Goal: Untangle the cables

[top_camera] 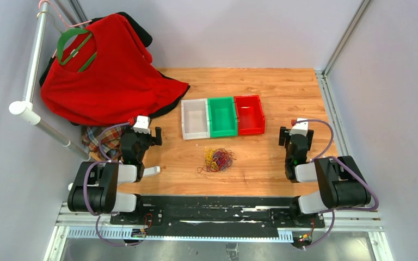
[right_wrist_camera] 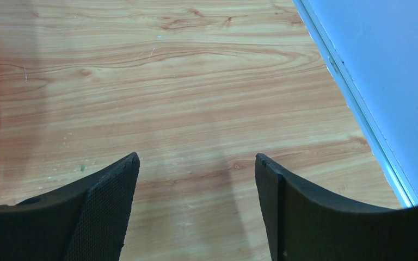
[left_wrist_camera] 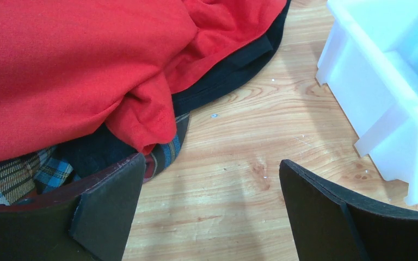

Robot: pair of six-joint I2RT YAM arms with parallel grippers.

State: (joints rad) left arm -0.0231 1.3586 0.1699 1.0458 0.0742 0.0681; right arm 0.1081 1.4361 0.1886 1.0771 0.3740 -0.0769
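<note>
The cables (top_camera: 218, 159) lie in one small tangled heap of thin yellow-orange, dark red and dark purple curly wires on the wooden table, in front of the green bin. They show only in the top view. My left gripper (top_camera: 142, 135) is open and empty, well left of the heap, over bare wood beside the clothes (left_wrist_camera: 211, 166). My right gripper (top_camera: 293, 136) is open and empty, well right of the heap, over bare wood (right_wrist_camera: 196, 160).
Three bins stand in a row behind the heap: white (top_camera: 195, 118), green (top_camera: 221, 116), red (top_camera: 249, 114). A red shirt (top_camera: 106, 70) on a green hanger, dark cloth and a plaid cloth (top_camera: 100, 140) lie at the left. A wall rail (right_wrist_camera: 354, 103) edges the right side.
</note>
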